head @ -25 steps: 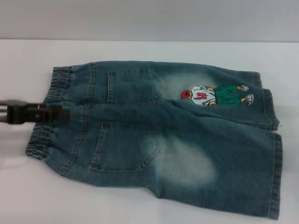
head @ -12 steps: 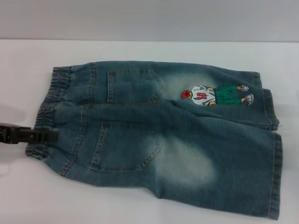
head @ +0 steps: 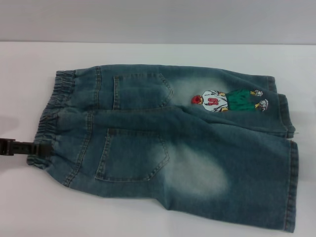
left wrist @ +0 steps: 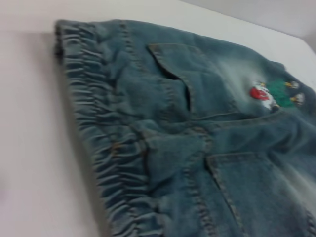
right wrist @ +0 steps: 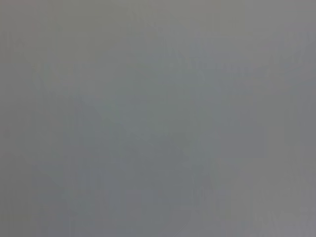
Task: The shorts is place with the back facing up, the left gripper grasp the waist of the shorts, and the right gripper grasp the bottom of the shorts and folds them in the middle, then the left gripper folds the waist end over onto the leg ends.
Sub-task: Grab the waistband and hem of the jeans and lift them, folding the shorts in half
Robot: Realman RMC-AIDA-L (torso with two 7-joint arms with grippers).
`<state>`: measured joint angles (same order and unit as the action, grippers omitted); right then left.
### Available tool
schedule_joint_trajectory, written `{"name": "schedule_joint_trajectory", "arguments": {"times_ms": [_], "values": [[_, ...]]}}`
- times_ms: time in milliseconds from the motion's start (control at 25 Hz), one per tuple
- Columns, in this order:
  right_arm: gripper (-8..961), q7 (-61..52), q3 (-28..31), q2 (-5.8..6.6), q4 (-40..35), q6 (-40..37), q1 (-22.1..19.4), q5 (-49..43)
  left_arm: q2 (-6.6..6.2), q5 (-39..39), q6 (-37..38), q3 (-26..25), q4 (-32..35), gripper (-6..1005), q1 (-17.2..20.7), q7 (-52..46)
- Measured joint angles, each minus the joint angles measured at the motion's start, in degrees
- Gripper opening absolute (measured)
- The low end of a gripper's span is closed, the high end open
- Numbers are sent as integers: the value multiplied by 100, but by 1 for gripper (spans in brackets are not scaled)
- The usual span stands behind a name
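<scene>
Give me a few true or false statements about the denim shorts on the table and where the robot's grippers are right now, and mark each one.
1. The shorts lie with the back pockets facing up. True.
2. The cartoon patch sits on the leg nearer the robot. False: it is on the far leg, toward the hem.
3. The left gripper is at the ruffled elastic waistband, near its closer corner. True.
4. The right gripper is clamped on the leg hems. False: it is not in view, and the hems lie flat and untouched.
5. The shorts are already folded in half. False: they lie spread out flat.
</scene>
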<state>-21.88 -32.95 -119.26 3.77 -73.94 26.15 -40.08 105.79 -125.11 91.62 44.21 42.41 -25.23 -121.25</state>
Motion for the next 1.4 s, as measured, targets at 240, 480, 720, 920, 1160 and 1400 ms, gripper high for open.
{"name": "schedule_joint_trajectory", "arguments": {"times_ms": [240,480,720,920,1160,1400], "values": [[516,0,0,0,-17,4,14,0,-70,-201,-123,0,-14,740,-37,-218],[516,0,8,5,-32,4,31,0,-52,-444,-229,0,-14,736,-114,-300],[517,0,56,14,-42,11,31,0,-44,-457,-326,27,-13,731,-138,-302],[517,0,72,17,-44,12,30,0,-35,-515,-519,32,-21,727,-145,-381],[516,0,76,18,-51,12,30,0,10,-776,-593,12,-60,722,-191,-431],[516,0,88,18,-66,15,30,0,121,-882,-603,32,-56,717,-251,-451]]}}
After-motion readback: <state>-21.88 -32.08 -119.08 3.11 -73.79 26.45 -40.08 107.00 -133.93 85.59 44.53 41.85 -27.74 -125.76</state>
